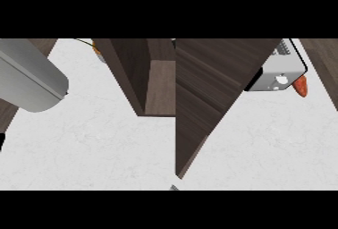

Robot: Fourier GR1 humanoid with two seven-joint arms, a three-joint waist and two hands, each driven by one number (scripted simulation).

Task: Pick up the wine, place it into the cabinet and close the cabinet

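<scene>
Dark brown wooden cabinet (198, 80) rising over the white marbled counter (99, 147), with one grey forearm (30, 76) close by at the left.
From here the cabinet's long plank-grained panel tapers to a point low over the counter, and the cabinet's open interior shows just left of it. The left hand is out of sight beyond the forearm, so I cannot tell whether it is grasping anything. I cannot make out the wine anywhere. Behind the cabinet at the right sits a silver box-shaped appliance (280, 74), with a pointed orange thing (302, 86) against its corner.
</scene>
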